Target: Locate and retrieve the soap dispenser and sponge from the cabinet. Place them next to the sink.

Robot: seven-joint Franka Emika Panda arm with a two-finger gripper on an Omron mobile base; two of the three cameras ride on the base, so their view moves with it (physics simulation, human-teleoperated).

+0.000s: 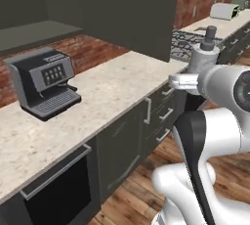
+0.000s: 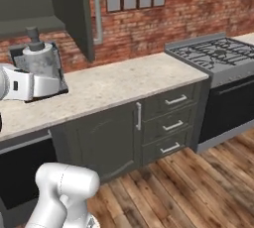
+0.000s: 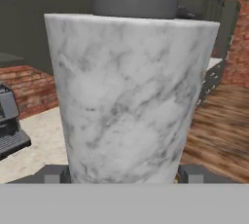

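My gripper is shut on the soap dispenser, a grey-white marbled bottle that looms close in the hand view, with a dark fingertip on either side of its base. From the left base view the soap dispenser stands upright in the gripper above the counter's front edge, grey pump on top. From the right base view the soap dispenser is held at the far left, below the cabinet. The cabinet hangs open with a bare shelf. The sponge and the sink are out of view.
A dark coffee machine stands on the speckled counter to the left. The stove lies to the right, with a toaster beyond it. Drawers with silver handles sit below, over a wooden floor.
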